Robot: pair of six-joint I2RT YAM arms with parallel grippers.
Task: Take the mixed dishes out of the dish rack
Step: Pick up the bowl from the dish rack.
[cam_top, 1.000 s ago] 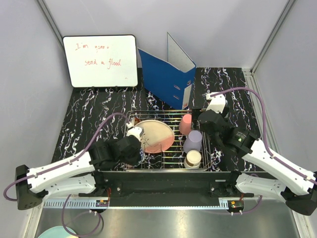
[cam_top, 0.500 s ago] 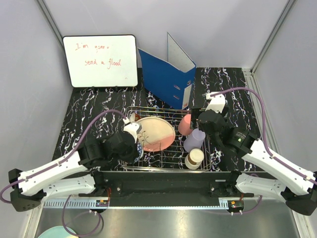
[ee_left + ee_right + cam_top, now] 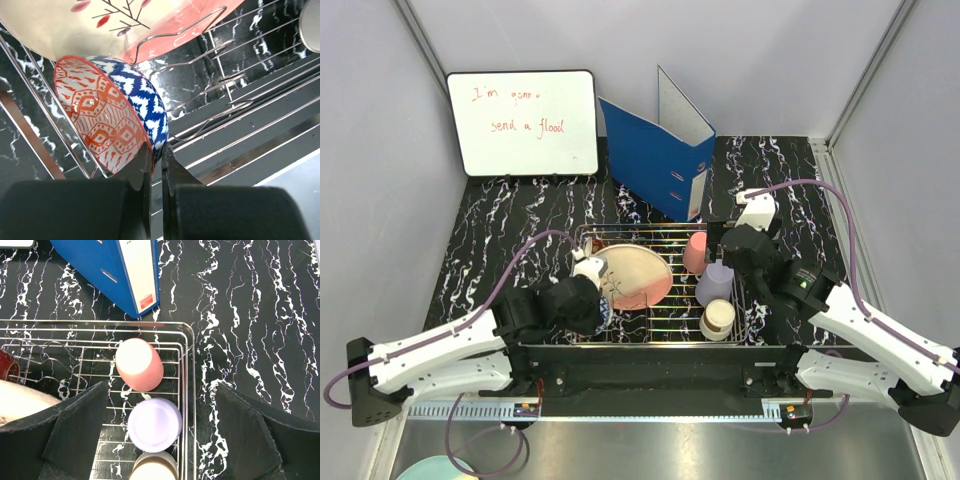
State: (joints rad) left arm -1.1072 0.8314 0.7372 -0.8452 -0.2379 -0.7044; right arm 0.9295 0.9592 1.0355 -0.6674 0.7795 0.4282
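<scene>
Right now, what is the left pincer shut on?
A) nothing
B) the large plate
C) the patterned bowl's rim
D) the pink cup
C: the left wrist view shows the left pincer clamped on the rim of the patterned bowl, which stands on edge just under the plate.

You have the dish rack mid-worktop. In its left half sits the plate, with a bowl against its near-left edge. Down the right side run the rear cup, middle cup and front cup. Behind the rack stands the ring binder, with the whiteboard to its left.
</scene>
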